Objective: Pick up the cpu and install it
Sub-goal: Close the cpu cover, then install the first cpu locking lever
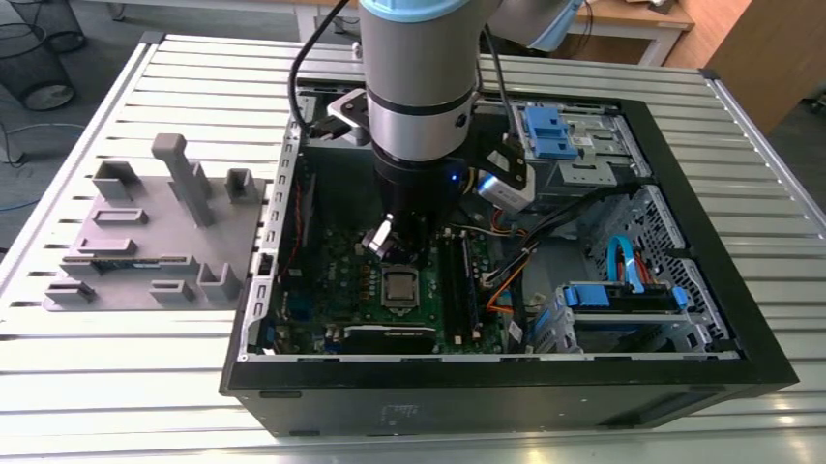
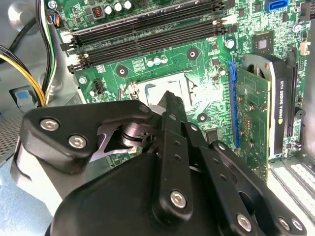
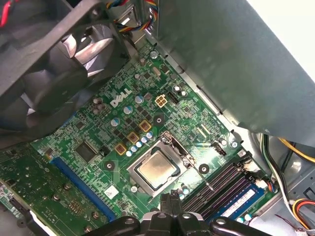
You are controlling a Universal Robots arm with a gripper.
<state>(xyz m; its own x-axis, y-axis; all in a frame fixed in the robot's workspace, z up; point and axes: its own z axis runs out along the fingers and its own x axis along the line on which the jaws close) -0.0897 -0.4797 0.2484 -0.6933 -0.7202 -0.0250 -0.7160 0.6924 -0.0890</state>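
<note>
Just beyond the fingers [image 3: 170,209], the cpu [image 3: 156,169] is sitting in its socket frame [image 3: 162,167] with open air above it, so the way straight down to it is lying free. Close on one side of the fingers the memory slots [image 3: 229,184] are running, on the other the upright expansion card [image 2: 280,105] is standing, and farther past the socket the case fan [image 3: 54,73] is overhanging the board. Loose cables [image 1: 516,266] are crossing the case [image 1: 722,372] near the arm.
</note>
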